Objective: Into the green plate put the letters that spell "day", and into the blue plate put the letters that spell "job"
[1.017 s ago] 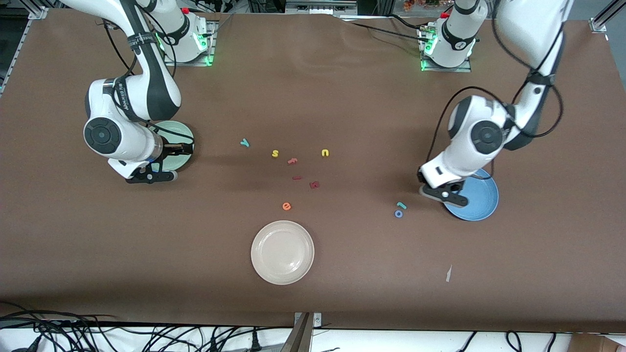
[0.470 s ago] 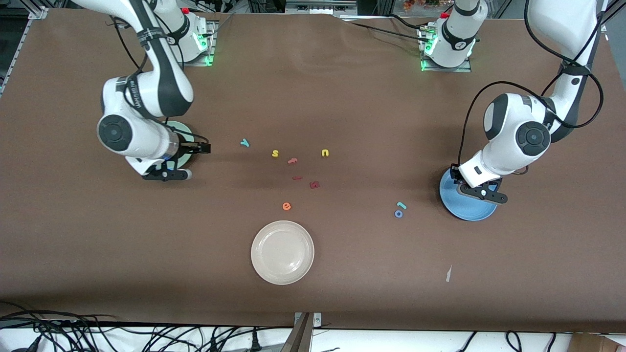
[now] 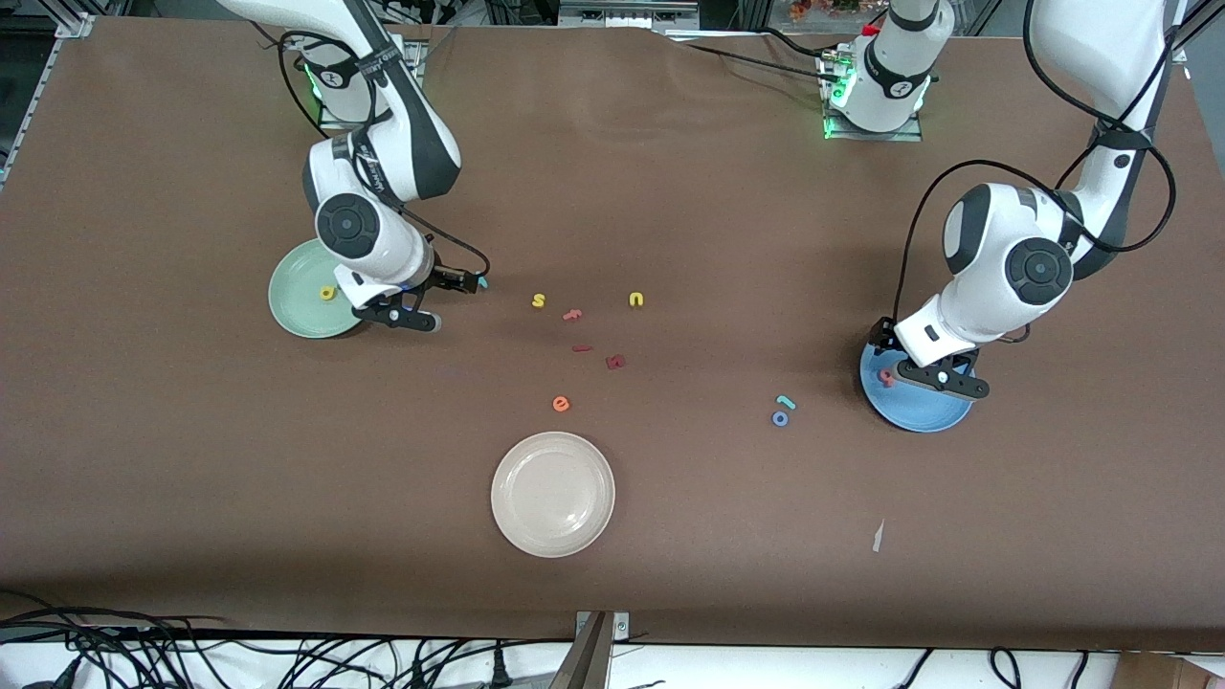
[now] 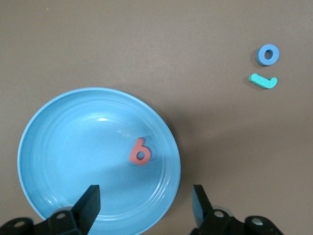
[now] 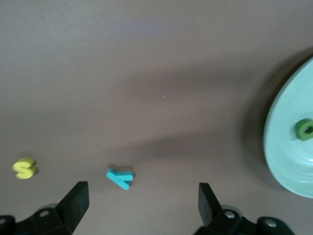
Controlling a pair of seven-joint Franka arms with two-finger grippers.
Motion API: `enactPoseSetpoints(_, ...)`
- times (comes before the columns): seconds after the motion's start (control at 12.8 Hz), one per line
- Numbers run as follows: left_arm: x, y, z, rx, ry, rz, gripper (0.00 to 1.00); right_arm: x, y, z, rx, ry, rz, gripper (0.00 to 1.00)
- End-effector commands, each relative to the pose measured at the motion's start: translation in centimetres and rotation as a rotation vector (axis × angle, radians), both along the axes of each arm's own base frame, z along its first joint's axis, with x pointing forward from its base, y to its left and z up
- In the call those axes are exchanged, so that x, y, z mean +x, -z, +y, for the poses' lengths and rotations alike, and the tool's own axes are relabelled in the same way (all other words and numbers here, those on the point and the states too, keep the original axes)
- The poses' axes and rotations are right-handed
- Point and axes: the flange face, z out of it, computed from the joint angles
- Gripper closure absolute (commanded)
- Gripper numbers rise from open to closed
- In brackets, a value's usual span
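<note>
Dropped salmon "b" (image 4: 140,152) into blue plate (image 4: 54,122) under spread left gripper (image 4: 145,208), right gripper (image 5: 142,203) gaping over teal "y" (image 5: 120,178)

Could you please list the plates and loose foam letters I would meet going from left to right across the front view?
Pale mint-green round plate → yellow foam "s" → orange foam "e" → yellow foam "u" → blue foam ring "o" → bright blue round plate.
</note>
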Motion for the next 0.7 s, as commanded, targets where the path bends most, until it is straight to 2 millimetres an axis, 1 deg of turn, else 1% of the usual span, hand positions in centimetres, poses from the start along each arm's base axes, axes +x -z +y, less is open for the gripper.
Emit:
enactPoseSetpoints(0.0, 0.3, -0.5, -3.0, 0.006, 0.054, -0.043, 0.15, -3.2, 1.0, 2.3, 0.006, 0.125, -0.036, 0.05)
enactPoseSetpoints(0.08, 0.8, -0.3, -5.8, -0.007, 0.088, -0.08, 0.15, -3.5, 1.6, 2.7, 0.006, 0.152, -0.054, 0.06)
enactPoseSetpoints(0.16, 1.1, 0.1, -8.0, -0.023, 0.09, -0.099, 0.15, -3.7, 2.3, 2.9, 0.008, 0.175, -0.072, 0.07)
enactPoseSetpoints(0.23, 1.7, 0.6, -9.4, -0.035, 0.079, -0.107, 0.15, -4.1, 2.7, 3.5, 0.0, 0.199, -0.076, 0.08)
enactPoseSetpoints(0.31, 2.3, 0.8, -11.3, -0.047, 0.083, -0.127, 0.15, -4.7, 3.1, 4.4, -0.004, 0.216, -0.08, 0.12)
enactPoseSetpoints(0.39, 3.1, 0.9, -12.2, -0.056, 0.078, -0.143, 0.15, -4.9, 3.5, 4.7, -0.005, 0.23, -0.089, 0.13)
enactPoseSetpoints(0.55, 4.3, 2.4, -13.7, -0.063, 0.08, -0.144, 0.12, -5.4, 4.9, 4.1, -0.002, 0.239, -0.111, 0.13)
enactPoseSetpoints(0.63, 4.6, 3.0, -13.9, -0.067, 0.08, -0.157, 0.11, -5.9, 5.8, 3.7, -0.001, 0.243, -0.125, 0.15)
